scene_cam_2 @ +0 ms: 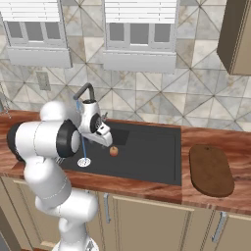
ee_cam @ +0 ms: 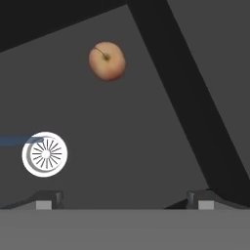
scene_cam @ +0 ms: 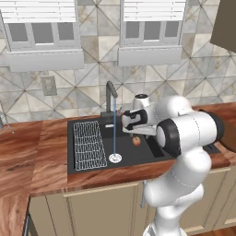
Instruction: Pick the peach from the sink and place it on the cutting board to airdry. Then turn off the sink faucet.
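One small fruit is the whole business here, and going left to right across the left base view the scene runs from the white wire rack on the drainer side of the sink, past the white drain disc where a thin blue stream falls from the sink faucet, to the peach lying on the black basin floor just beyond the drain and near the right wall. The gripper hangs above the basin, a little up and left of the fruit, not touching it; in the hand view its two dark fingertips stand wide apart with nothing between them, so the pincer is released and empty. The peach is round, orange-red fading to a paler yellow-pink, with a short dark stem in a dimple facing the hand camera. I judge it light, wet from the running water and so slippery, with soft skin that bruises under a hard squeeze; the sound hold is across its widest middle, fingers on opposite cheeks, closing gently so it does not roll on the smooth floor. Far right in the right base view, the cutting board waits on the wood countertop.
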